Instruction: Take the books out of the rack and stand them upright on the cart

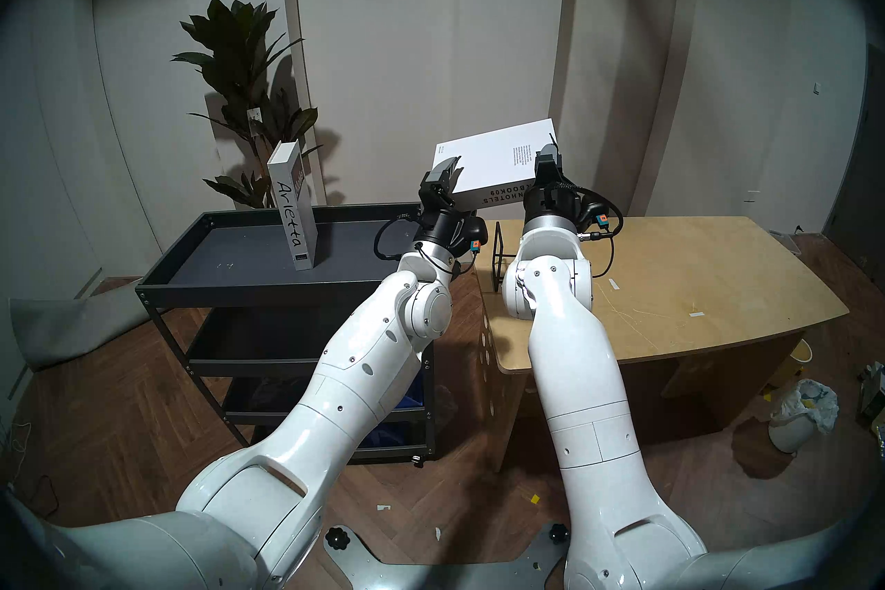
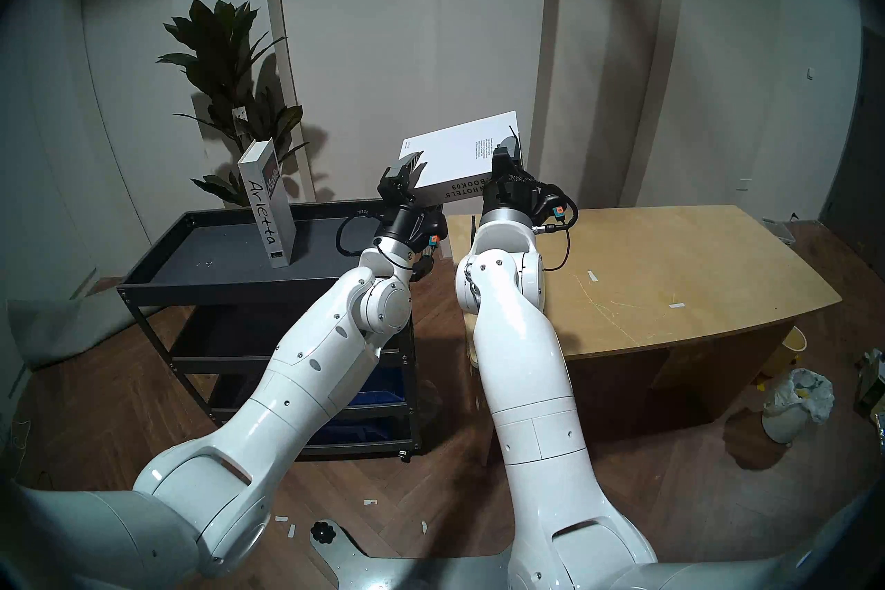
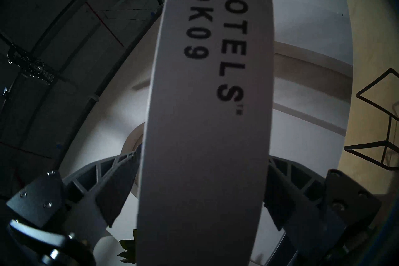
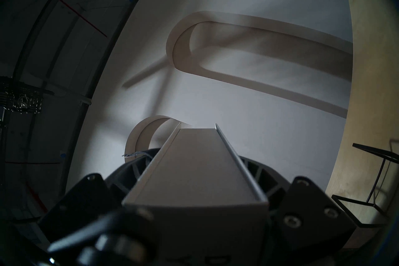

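both grippers are at one book: our left gripper (image 1: 446, 172) is open around the left end of the designhotels yearbook (image 1: 498, 163), and our right gripper (image 1: 550, 160) is closed on its right end. in the left wrist view the spine runs up between the two fingers (image 3: 116, 190), which stand open on either side of it; the right wrist view shows the book's end (image 4: 194, 172) clamped.

taking the cart (image 1: 201, 282) as our landmark and going left to right — the arletta book (image 1: 293, 210) stands upright on the cart's top tray, a little left of the tray's middle and towards its near side, spine facing us. a potted plant (image 1: 239, 62) rises behind the cart against the wall. the yearbook hangs in the air above and just past the cart's right end, lying on its side with the spine towards us and its right end tilted higher.

just right of the cart the wire rack (image 1: 498, 256) stands on the left end of the wooden table (image 1: 694, 278), below the held book and partly hidden by our right arm. farther right of the cart, beyond the table, a white bin (image 1: 795, 421) sits on the floor.
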Tool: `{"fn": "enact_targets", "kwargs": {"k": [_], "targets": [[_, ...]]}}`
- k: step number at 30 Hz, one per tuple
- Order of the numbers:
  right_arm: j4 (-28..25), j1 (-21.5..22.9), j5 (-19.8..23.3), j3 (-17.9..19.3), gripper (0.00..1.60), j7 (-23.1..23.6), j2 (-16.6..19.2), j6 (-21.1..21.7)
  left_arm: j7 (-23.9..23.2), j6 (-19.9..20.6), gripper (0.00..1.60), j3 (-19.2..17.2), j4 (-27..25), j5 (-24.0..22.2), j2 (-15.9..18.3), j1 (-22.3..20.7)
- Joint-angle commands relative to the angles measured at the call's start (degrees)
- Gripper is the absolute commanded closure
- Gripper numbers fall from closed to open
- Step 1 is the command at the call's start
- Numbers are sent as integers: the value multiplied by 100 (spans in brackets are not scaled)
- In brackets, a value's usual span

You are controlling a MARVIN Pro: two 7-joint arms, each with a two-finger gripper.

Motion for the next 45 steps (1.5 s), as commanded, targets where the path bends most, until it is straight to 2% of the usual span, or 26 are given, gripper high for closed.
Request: {"fn": "enact_targets", "kwargs": {"k": [1,3,12,18,19,32,39,45], "targets": [[-139,4,2,-81,160,210,30,-269,569,65,0,17,525,204,-405,-632],[-96,24,-17,-100,160,229,21,-391,689,89,12,9,724,229,-460,-714],[4,85,-220,-137,160,331,7,-733,1262,183,19,-25,1472,325,-658,-1007],[46,88,-284,-183,160,293,15,-777,1545,116,8,-43,1793,342,-728,-1180],[43,89,-289,-191,160,274,21,-759,1575,89,0,-32,1814,350,-718,-1195],[187,229,-460,-283,160,82,24,-696,1874,-180,0,71,1844,406,-653,-1228],[174,265,-519,-323,160,-2,49,-661,1804,-286,0,56,1718,291,-643,-1165],[69,182,-540,-361,160,-57,83,-592,1564,-387,0,68,1579,104,-634,-1055]]}}
